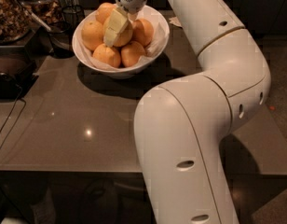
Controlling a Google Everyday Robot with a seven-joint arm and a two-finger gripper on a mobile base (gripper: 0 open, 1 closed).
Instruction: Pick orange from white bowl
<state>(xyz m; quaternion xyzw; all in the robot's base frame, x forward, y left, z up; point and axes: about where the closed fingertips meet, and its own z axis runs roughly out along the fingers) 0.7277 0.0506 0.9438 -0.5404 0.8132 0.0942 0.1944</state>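
The white bowl (158,28) stands at the back of the dark table, lined with white paper and holding several oranges. My gripper (116,33) reaches down from above into the middle of the pile. It sits against the top middle orange (126,35) and covers most of its left side. Other oranges lie around it at the left (91,34), front (106,55) and right (144,31). My white arm (213,78) bends over the right half of the view.
A small dark glass cup (59,35) with a utensil stands just left of the bowl. A container of brown food (10,13) is at the back left. A dark tray (8,76) and a black cable (10,120) lie at the left. The table's front edge (64,171) is near.
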